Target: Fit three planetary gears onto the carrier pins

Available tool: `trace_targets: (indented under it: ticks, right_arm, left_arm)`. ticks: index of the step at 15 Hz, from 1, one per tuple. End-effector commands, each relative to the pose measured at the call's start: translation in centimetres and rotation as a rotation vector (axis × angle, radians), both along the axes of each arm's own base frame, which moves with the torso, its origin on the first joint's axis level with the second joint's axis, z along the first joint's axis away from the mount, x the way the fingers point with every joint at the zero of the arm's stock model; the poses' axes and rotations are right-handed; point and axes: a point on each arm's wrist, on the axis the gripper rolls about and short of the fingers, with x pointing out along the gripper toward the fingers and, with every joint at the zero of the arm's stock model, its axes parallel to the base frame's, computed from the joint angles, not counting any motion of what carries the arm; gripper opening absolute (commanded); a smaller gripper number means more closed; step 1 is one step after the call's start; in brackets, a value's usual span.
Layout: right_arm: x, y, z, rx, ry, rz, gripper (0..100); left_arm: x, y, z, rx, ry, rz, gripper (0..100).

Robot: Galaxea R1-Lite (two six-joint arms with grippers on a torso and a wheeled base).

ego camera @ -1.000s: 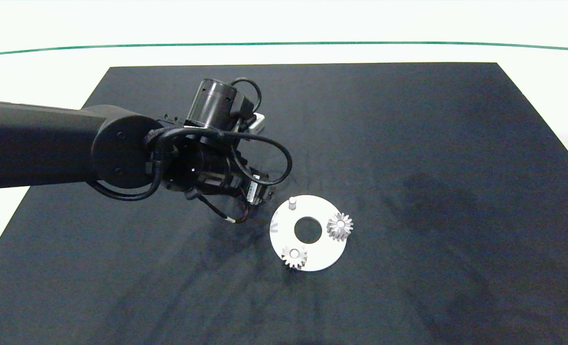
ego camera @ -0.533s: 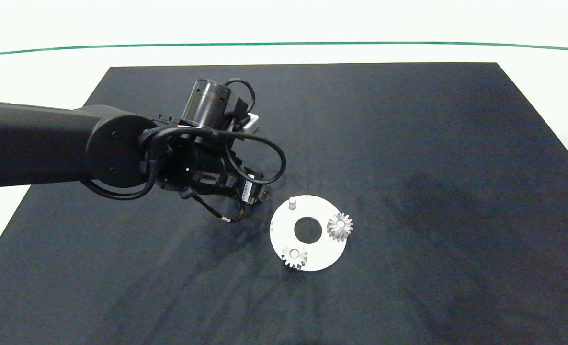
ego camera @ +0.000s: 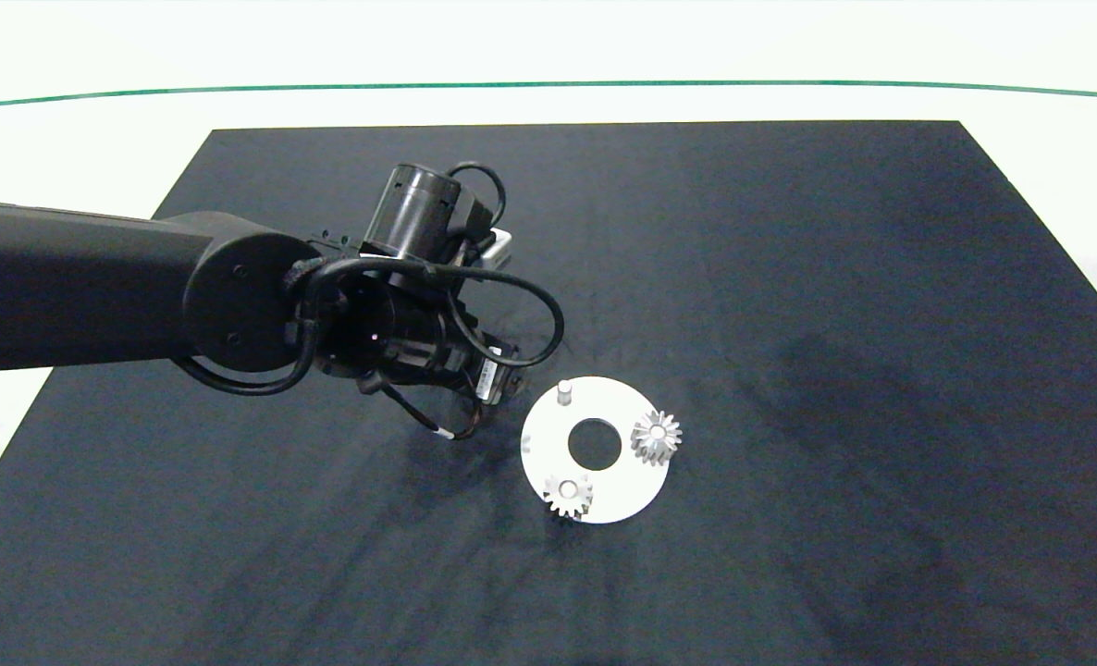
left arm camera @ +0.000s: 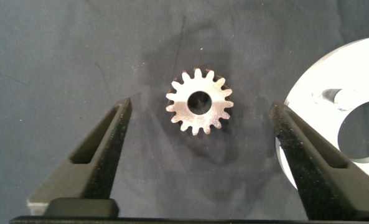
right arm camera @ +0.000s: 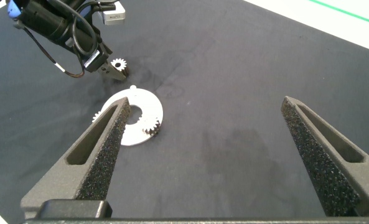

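Note:
A white disc (ego camera: 627,490) lies mid-mat with three carrier pins; one pin (ego camera: 564,390) stands bare at its far edge. Two silver planetary gears sit on the other pins, one on the right (ego camera: 657,437) and one at the near edge (ego camera: 568,495). A third gear (left arm camera: 200,102) lies flat on the mat just left of the disc (left arm camera: 358,68). My left gripper (left arm camera: 201,106) hangs open over it, one finger on each side and clear of the teeth. The head view hides this gear under the left wrist (ego camera: 498,370). My right gripper (right arm camera: 206,101) is open and empty, high above the mat.
The dark mat (ego camera: 835,324) covers a white table, with a green line (ego camera: 548,85) along the far side. The right wrist view shows the left arm (right arm camera: 66,28), the loose gear (right arm camera: 118,64) and the disc (right arm camera: 148,106) far off.
The left wrist shifted slightly left, then came back right toward the disc. The disc and its two mounted gears have not moved.

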Motion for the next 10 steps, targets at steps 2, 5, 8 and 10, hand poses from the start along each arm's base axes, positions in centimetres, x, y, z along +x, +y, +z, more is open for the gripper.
trace_targets:
  ticks: [2, 5, 8, 10]
  right_arm:
    - [0.0, 0.0, 0.0, -0.001, -0.001, -0.001, 100]
    - [0.0, 0.0, 0.0, -0.001, -0.001, -0.001, 100]
    - [0.0, 0.0, 0.0, -0.003, 0.000, -0.001, 100]
    - [0.0, 0.0, 0.0, -0.003, 0.000, -0.002, 100]
  left_arm:
    - [0.0, -0.2, -0.5, 0.009, 0.013, -0.003, 80]
    - [0.0, -0.4, -0.3, 0.003, 0.003, -0.009, 74]
    - [0.0, -0.8, -0.5, 0.004, 0.004, -0.018, 68]
    - [0.5, -1.4, -1.1, 0.006, 0.002, -0.024, 65]
